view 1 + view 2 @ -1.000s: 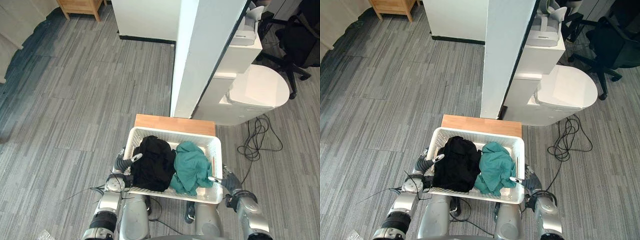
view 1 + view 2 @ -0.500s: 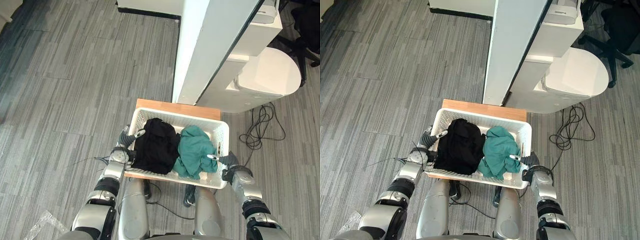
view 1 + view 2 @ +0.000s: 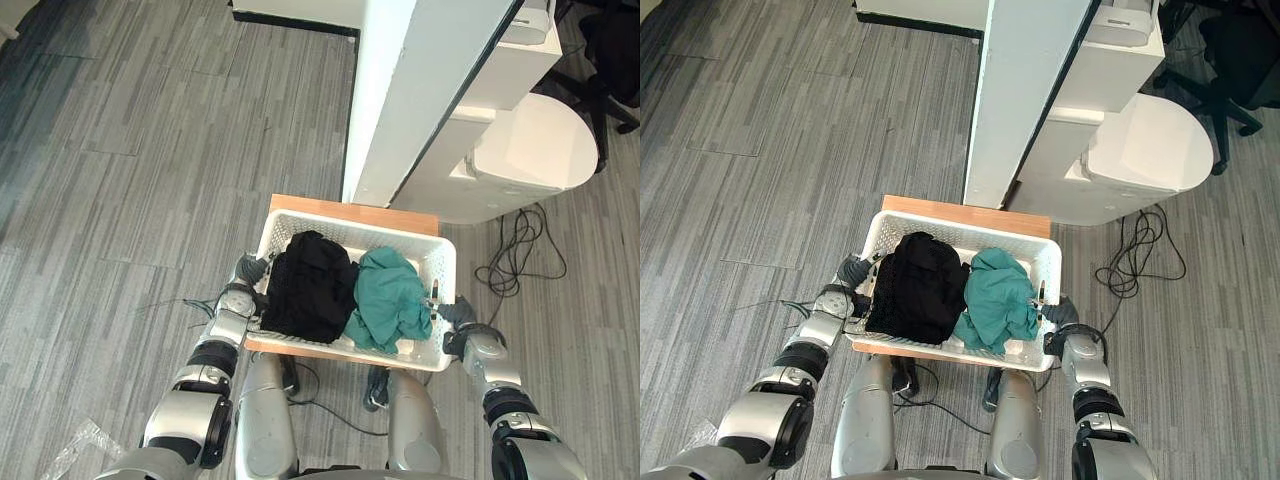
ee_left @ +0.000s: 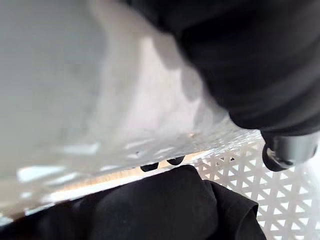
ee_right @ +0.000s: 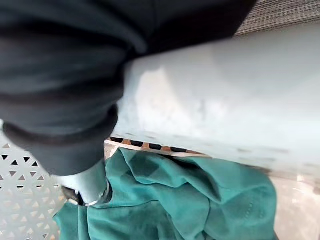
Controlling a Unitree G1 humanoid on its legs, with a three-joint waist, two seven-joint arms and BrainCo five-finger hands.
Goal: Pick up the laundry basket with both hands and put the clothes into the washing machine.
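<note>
A white lattice laundry basket [image 3: 345,222] rests on a low wooden stool [image 3: 350,211]. Inside lie a black garment [image 3: 312,285] on the left and a teal garment [image 3: 390,300] on the right. My left hand [image 3: 246,281] grips the basket's left rim [image 4: 125,125], its thumb [image 4: 290,150] inside near the black garment [image 4: 165,205]. At the other end my right hand [image 3: 452,318] clamps the right rim [image 5: 215,115], with its thumb [image 5: 90,185] down the inner wall beside the teal garment [image 5: 190,200]. Both hands' fingers are mostly hidden under the rim.
A tall white panel [image 3: 400,100] rises just behind the stool. To its right stands a white appliance with a rounded top [image 3: 525,155], and a black office chair [image 3: 612,50] sits beyond it. A scrap of clear plastic [image 3: 85,445] lies on the grey floor at lower left.
Both thumbs, which pointed inward over the rim, have folded down onto the basket's sides. The camera has tilted, shifting the whole scene. The basket stays on the stool.
</note>
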